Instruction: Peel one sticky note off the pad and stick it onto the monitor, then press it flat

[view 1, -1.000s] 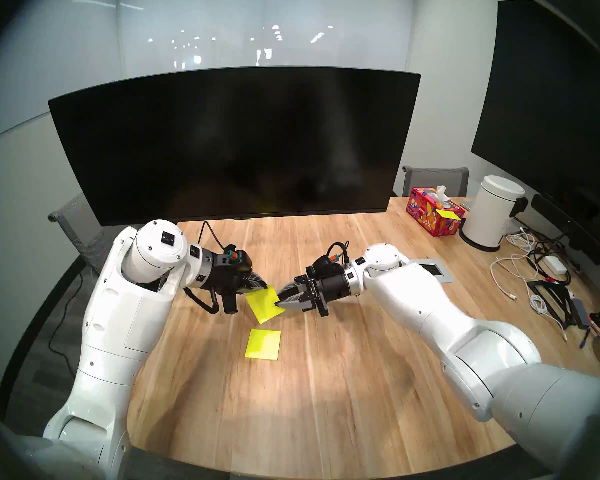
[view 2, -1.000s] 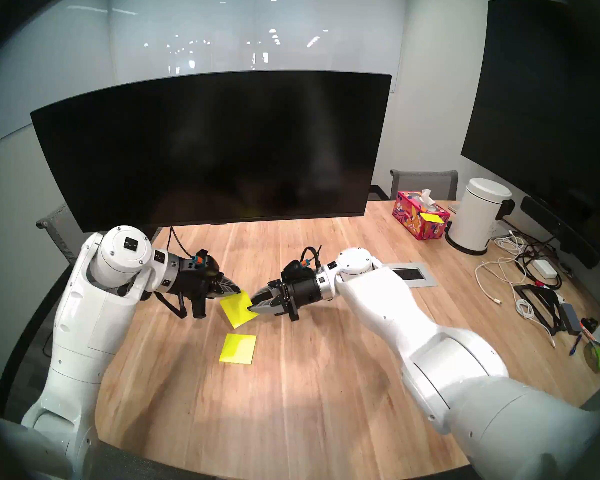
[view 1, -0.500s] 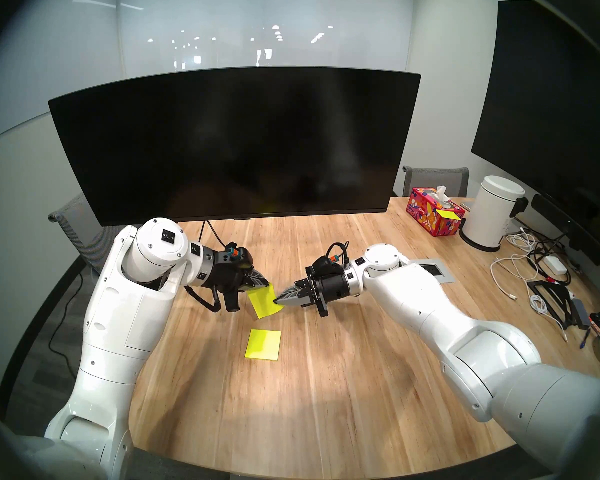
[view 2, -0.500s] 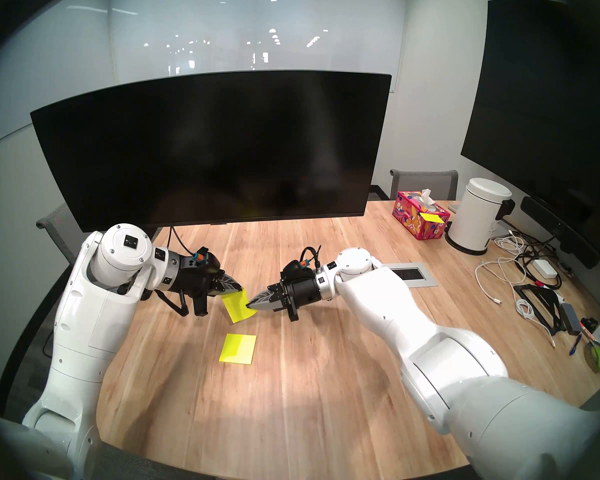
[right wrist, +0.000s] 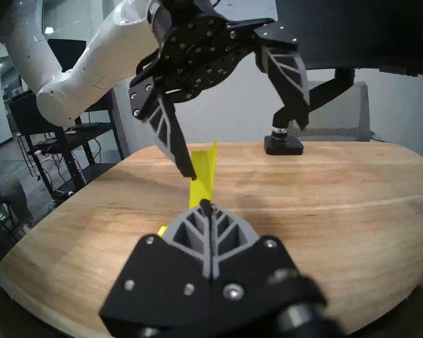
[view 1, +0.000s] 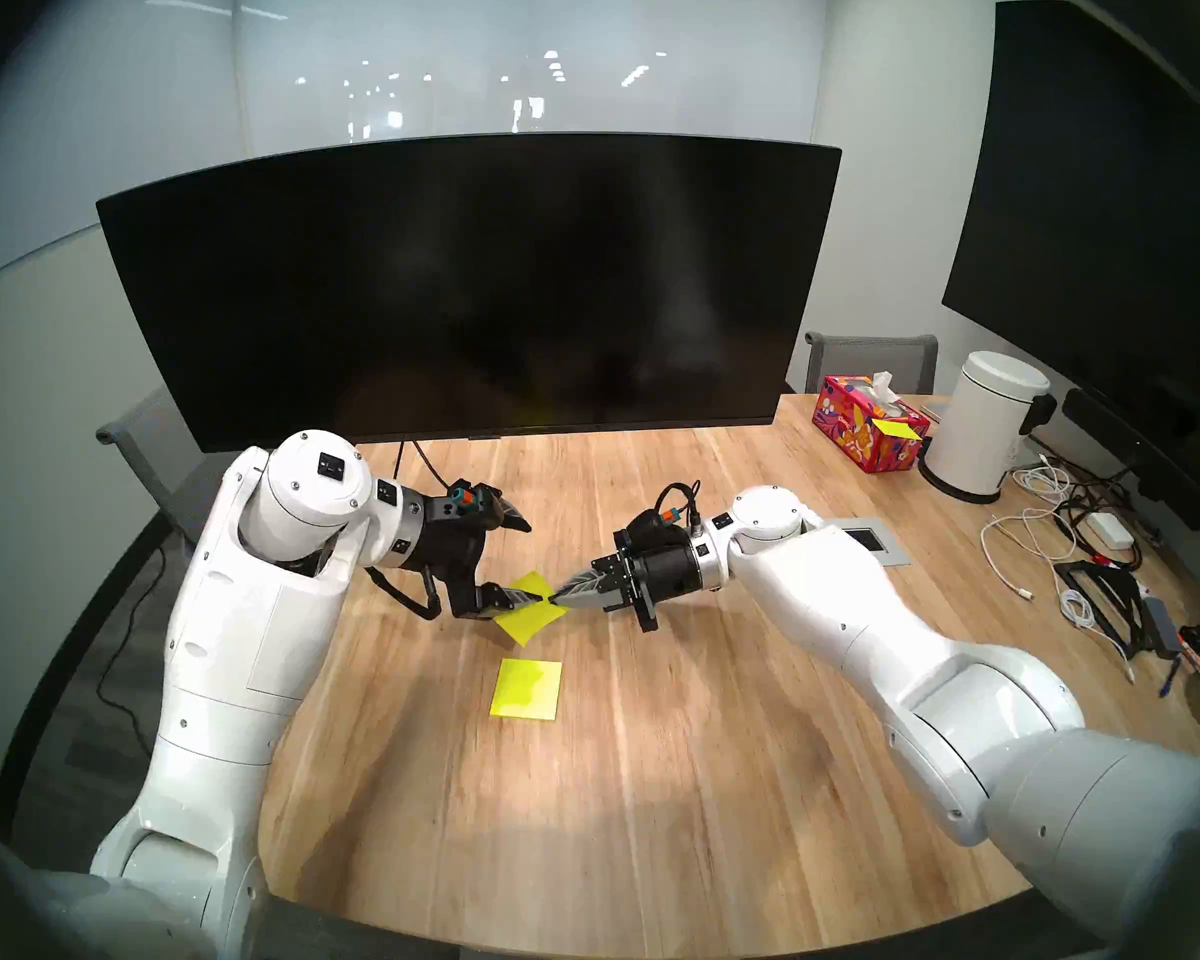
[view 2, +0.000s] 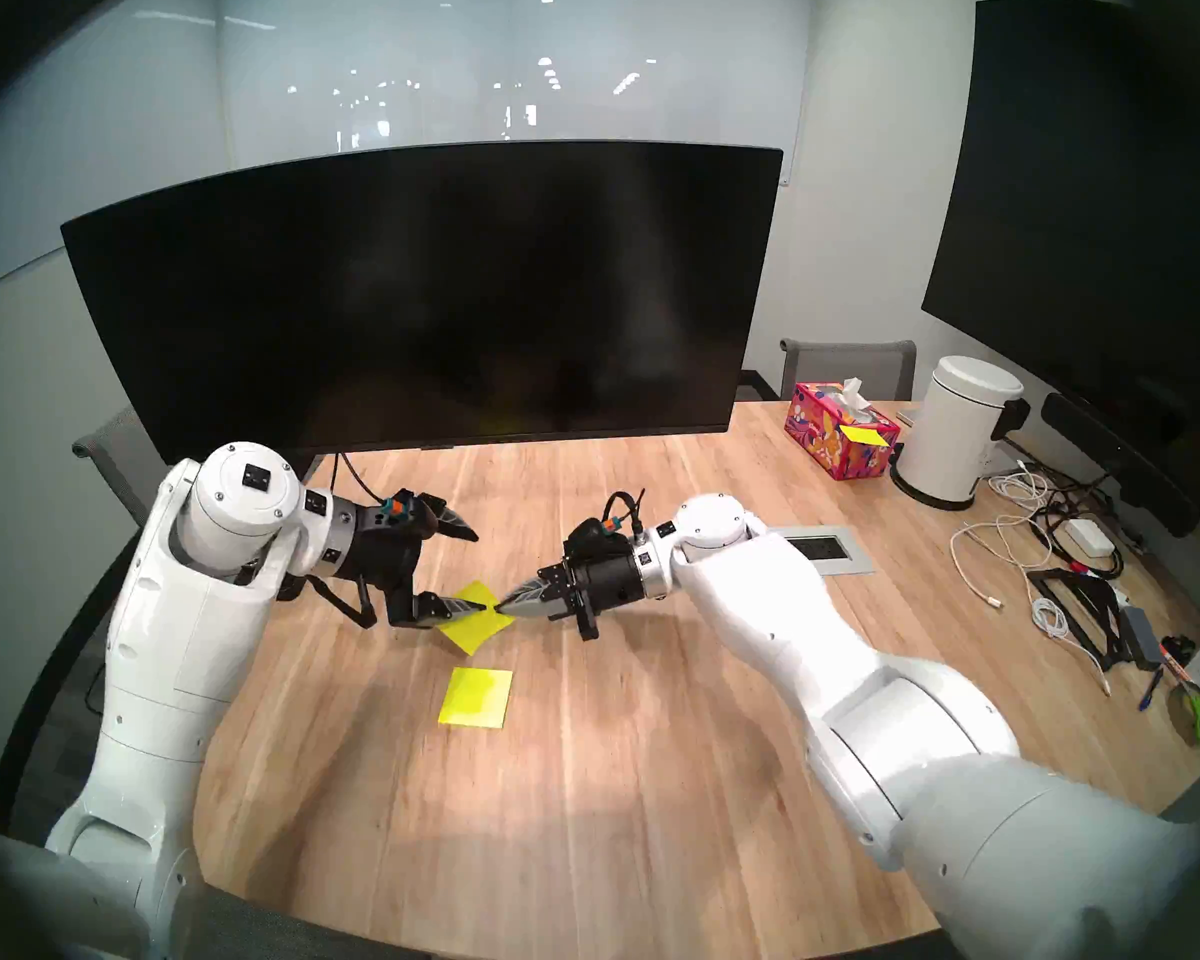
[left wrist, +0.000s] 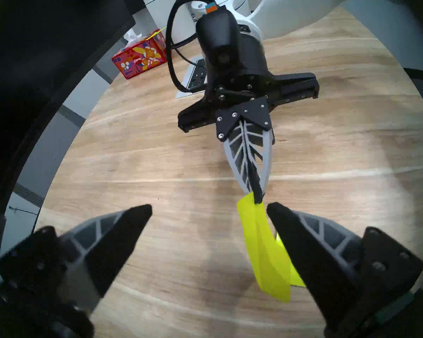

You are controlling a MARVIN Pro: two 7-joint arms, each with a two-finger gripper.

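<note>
The sticky note (view 1: pixel 531 616), a thin yellow-green sheet, hangs curled above the table, pinched at one corner by my shut right gripper (view 1: pixel 553 600). It also shows in the left wrist view (left wrist: pixel 264 252) and the right wrist view (right wrist: pixel 203 169). My left gripper (view 1: pixel 533 562) is open, its jaws spread wide; one finger (left wrist: pixel 293 232) lies right beside the note, and I cannot tell if they touch. The pad (view 1: pixel 526 688) lies flat on the table just in front of both grippers. The monitor (view 1: pixel 472 287), wide, curved and black, stands behind them.
The monitor's arm stand base (right wrist: pixel 283 146) sits on the wooden table (view 1: pixel 652 799). At the back right are a flowered tissue box (view 1: pixel 867 429), a white bin (view 1: pixel 985 432), loose cables (view 1: pixel 1068 543) and a socket plate (view 1: pixel 867 536). A big flat display (view 1: pixel 1103 210) hangs at the right.
My right gripper closed on the note's corner. My left gripper then opened wide and let go; the note now hangs from the right gripper alone and has tilted flatter.
</note>
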